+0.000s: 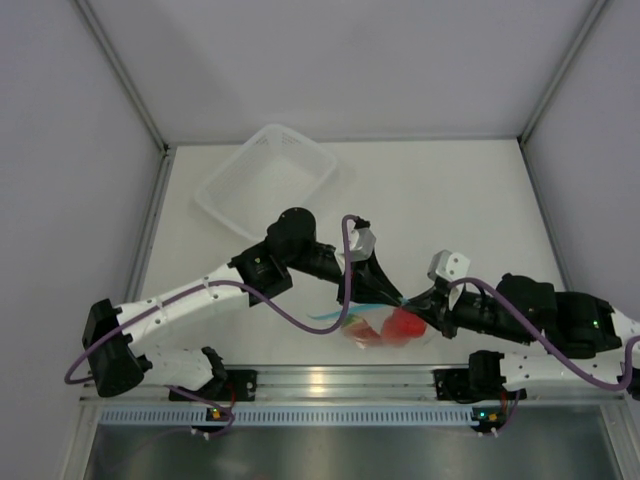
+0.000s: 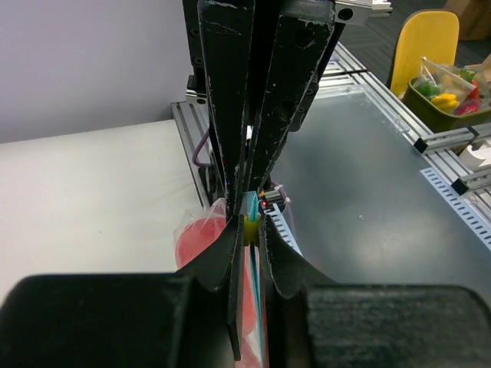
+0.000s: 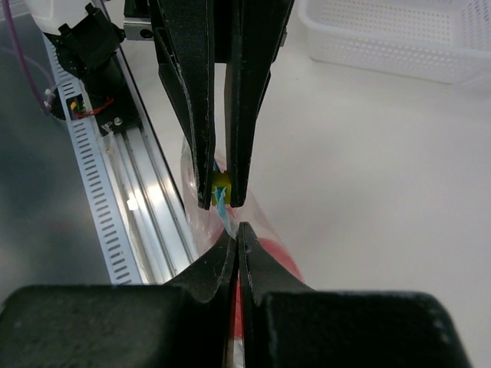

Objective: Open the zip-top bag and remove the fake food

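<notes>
The top camera looks down from above and behind the near edge, taking in the whole white table [image 1: 450, 200]. Each wrist camera sits close behind its fingertips: the one on the left gripper [image 2: 252, 228] faces right, the one on the right gripper [image 3: 238, 230] faces left. All three share the clear crinkly plastic bag [image 1: 378, 332].

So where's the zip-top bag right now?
The zip-top bag sits centre-right in the top view, at the table's near edge by the metal rail, its blue strip clamped by the left pincer and right pincer.

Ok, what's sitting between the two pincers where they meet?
The light blue zip strip of the zip-top bag, with a small yellow piece on it; both wrist views show it.
</notes>
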You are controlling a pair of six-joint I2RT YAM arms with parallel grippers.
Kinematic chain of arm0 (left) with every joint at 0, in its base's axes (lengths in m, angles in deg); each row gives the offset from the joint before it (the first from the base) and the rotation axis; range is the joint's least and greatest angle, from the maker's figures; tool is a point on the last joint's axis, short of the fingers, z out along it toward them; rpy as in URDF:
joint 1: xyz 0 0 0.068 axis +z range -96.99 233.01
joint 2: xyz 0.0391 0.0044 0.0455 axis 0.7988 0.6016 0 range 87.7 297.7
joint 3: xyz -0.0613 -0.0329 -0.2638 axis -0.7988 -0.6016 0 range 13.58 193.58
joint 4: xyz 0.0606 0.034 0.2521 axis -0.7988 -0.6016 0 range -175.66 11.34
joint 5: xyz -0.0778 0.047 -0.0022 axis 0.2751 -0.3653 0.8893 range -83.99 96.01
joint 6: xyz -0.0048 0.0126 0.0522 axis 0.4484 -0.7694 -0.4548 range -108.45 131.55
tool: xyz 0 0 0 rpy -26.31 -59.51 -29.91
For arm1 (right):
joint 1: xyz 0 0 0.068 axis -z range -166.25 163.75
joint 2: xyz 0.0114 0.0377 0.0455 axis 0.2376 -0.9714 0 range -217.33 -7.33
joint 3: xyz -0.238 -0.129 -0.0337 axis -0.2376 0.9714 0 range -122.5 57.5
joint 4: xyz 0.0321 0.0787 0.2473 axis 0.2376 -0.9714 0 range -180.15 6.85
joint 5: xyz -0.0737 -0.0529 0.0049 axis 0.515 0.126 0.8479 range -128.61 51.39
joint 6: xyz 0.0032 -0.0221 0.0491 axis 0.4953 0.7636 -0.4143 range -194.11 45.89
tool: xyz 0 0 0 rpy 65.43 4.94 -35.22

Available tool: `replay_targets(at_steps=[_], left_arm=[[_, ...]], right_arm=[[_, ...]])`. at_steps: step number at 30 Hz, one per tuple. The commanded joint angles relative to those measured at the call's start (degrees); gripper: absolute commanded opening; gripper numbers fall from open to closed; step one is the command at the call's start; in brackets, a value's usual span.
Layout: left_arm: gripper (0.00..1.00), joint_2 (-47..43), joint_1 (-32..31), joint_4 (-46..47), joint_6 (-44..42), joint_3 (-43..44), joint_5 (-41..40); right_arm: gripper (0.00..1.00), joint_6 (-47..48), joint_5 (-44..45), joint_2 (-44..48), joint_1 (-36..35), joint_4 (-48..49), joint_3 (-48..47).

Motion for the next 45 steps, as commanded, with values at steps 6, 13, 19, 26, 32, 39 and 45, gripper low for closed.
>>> replay_targets(at_steps=[6, 13, 19, 26, 32, 39, 45], left_arm=[[0.00, -4.62, 0.76, 3.54, -2.68, -5.60, -2.89], [0.00, -7.62, 2.25, 3.54, -1.45, -10.43, -4.38], [0.00, -8.41, 2.43, 3.63, -0.14, -11.68, -4.31], [0.00, -6.66, 2.43, 3.63, -1.10, -13.34, -5.97], [0.00, -3.24, 2.43, 5.74, 0.65, -12.21, -2.28], [0.00, -2.26, 2.52, 5.74, 1.36, -8.95, -0.34], [0.00, -6.03, 2.43, 9.77, 3.47, -13.34, -6.31]], right_arm=[[0.00, 0.78, 5.98, 4.93, 0.39, 2.88, -2.89], [0.00, -0.01, 8.18, 5.54, 0.30, 1.47, -2.99], [0.00, -0.27, 5.73, 6.95, 0.39, 3.57, -0.70], [0.00, -0.54, 4.32, 6.60, 0.30, 4.19, -1.75], [0.00, 1.57, -6.29, 5.03, 0.39, 5.68, 1.14], [0.01, 1.32, -3.17, 2.12, 0.39, 7.27, 2.99], [0.16, -2.29, 2.29, 3.70, 0.39, 6.65, 5.01]])
